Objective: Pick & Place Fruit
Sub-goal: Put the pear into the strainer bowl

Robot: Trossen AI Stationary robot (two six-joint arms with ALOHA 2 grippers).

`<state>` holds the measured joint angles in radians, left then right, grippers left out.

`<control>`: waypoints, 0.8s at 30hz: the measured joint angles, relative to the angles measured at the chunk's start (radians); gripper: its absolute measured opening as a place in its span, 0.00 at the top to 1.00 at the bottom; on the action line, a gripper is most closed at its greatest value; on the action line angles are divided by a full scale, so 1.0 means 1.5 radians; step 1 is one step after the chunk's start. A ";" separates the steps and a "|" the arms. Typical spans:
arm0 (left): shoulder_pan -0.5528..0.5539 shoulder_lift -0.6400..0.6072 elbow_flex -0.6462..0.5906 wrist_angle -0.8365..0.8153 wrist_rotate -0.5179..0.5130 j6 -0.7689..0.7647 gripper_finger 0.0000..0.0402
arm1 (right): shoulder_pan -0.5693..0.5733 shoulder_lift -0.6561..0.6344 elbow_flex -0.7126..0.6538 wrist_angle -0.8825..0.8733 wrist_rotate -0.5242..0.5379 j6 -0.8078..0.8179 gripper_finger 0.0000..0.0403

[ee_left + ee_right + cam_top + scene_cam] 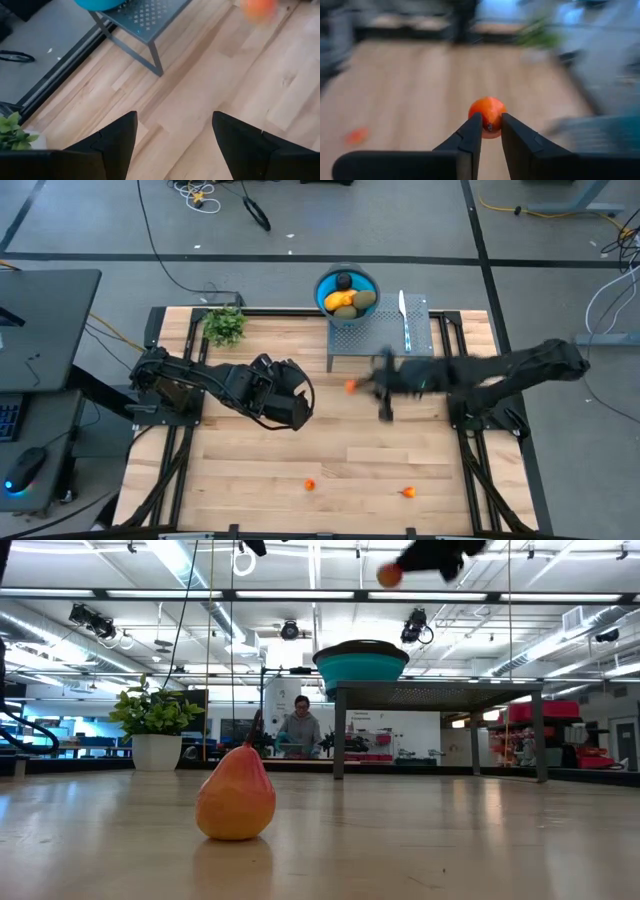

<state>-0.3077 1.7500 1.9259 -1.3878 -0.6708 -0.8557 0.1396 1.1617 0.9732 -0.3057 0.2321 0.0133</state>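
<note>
My right gripper (pixel 491 129) is shut on a small orange-red fruit (pixel 487 111) and holds it high over the table's middle, just in front of the grey stand (pixel 380 340). On the stand sits a blue bowl (pixel 322 288) with a yellow piece, a brown-green piece and a dark round piece inside. Two more orange-red pieces (pixel 310 485) (pixel 408 492) lie on the table near its front edge. One of them (pixel 236 795) stands close in the low view. My left gripper (pixel 172 142) hangs open above the table's left middle, with nothing between its fingers. My right gripper pinches the orange-red fruit's two sides (pixel 490 122) between its two fingertips (pixel 474 131). The fingers come from the table's right, slanting slightly down. The fruit (pixel 388 575) is lifted clear of the table.
A knife (pixel 404 315) lies on the stand to the right of the bowl. A green leafy sprig (pixel 224 325) in a white pot stands at the far left corner. Bare wood lies between the two arms and toward the near edge. A person sits in the room beyond (pixel 300 725).
</note>
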 joint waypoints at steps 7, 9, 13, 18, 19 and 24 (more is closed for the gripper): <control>0.002 0.000 0.000 0.034 -0.022 0.019 0.34 | -0.212 0.053 0.222 -0.106 0.010 -0.017 0.82; 0.005 0.000 0.000 0.055 -0.034 0.026 0.34 | -0.271 0.094 0.247 -0.123 -0.025 0.005 0.82; 0.013 0.000 0.000 0.072 -0.041 0.030 0.34 | -0.349 0.157 0.270 -0.145 -0.059 0.027 0.82; 0.019 0.000 0.000 0.072 -0.032 0.011 0.34 | -0.397 0.181 0.271 -0.144 -0.076 0.039 0.82; 0.019 0.000 0.000 0.072 -0.033 0.007 0.34 | -0.403 0.182 0.271 -0.147 -0.076 0.042 0.82; 0.019 0.000 0.000 0.072 -0.034 -0.020 0.34 | -0.427 0.196 0.272 -0.171 -0.126 0.054 0.82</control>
<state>-0.2798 1.7500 1.9263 -1.2790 -0.7212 -0.8857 -0.5014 1.4551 1.3808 -0.5627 0.0428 0.0937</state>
